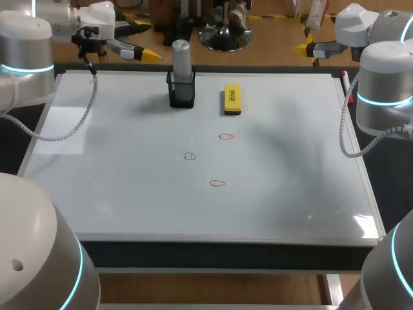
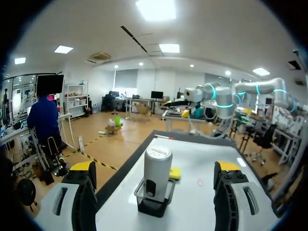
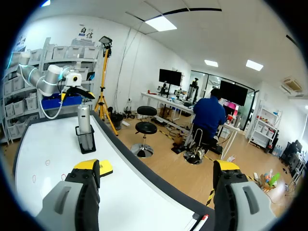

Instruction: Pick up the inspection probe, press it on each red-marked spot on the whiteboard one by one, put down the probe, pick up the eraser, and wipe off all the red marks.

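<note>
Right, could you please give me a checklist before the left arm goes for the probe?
1. The inspection probe stands upright in its black mesh holder: ok.
2. The left hand is open, probe ahead of it: ok.
3. The right hand is open and empty: ok.
4. Three red marks show on the whiteboard: ok.
5. The eraser lies apart from the holder: ok.
6. Probe tip, hidden in the holder: cannot tell.
</note>
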